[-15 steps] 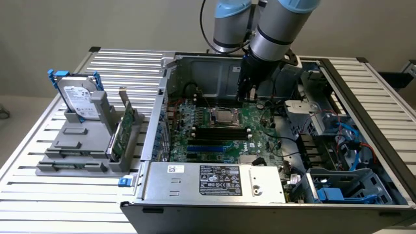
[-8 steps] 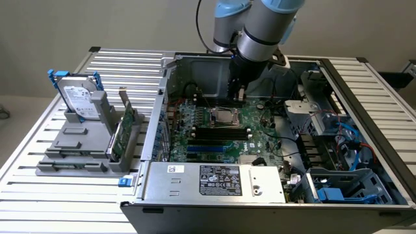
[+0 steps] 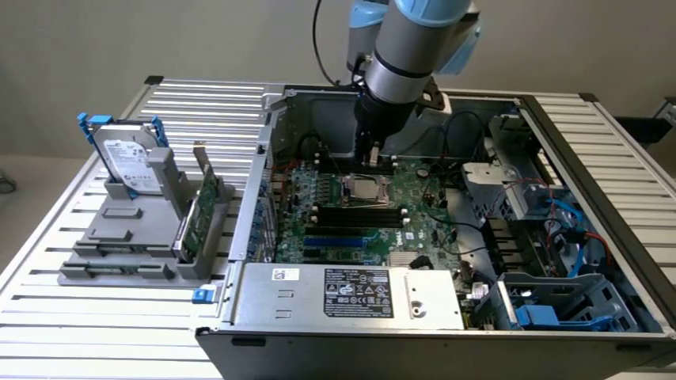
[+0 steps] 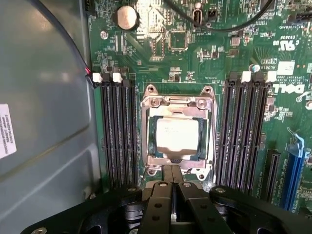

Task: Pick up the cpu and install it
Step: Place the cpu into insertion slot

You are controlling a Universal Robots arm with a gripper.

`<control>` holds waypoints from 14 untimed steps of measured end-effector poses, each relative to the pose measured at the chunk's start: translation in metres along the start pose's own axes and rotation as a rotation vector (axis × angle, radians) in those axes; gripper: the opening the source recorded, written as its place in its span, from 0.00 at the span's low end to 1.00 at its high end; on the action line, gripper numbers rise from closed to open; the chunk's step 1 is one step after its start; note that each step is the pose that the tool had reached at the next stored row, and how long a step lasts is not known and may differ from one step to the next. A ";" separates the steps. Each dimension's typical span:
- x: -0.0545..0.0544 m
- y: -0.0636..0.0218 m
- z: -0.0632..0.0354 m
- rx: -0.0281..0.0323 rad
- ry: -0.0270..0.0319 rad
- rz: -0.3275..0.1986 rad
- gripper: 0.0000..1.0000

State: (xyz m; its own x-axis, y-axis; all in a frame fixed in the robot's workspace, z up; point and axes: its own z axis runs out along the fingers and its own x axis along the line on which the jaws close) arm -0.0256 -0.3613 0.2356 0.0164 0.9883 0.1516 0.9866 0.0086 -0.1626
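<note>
Gripper [image 4: 171, 171] with its two black fingers [image 4: 161, 195] pressed together and nothing between them, hanging from the arm [image 3: 417, 39] inside the open computer case [image 3: 591, 158]; its tips lie at the near edge of the socket frame [image 4: 210, 141], though contact with the frame cannot be told; the cpu [image 4: 176, 135], silvery top with a pale rim, lies flat inside that frame, square to it and apart from the fingers; banks of black memory slots [image 4: 117, 131] flank the socket on both sides of the green motherboard [image 4: 195, 58]; a round coin cell [image 4: 126, 17] and a black cable [image 4: 229, 27] sit on the board beyond the socket; in the exterior view the case rests on a slatted tabletop [image 3: 63, 317], its labelled power supply [image 3: 349, 293] nearest the camera; at the exterior view's left, a grey holder [image 3: 127, 237] carries an upright hard drive [image 3: 132, 166] with a white label.
</note>
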 end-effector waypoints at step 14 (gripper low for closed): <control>-0.003 -0.0119 0.0195 -0.0129 -0.0117 -0.058 0.11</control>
State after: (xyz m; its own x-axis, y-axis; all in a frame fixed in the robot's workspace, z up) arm -0.0406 -0.3613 0.2181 -0.0423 0.9879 0.1489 0.9879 0.0636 -0.1414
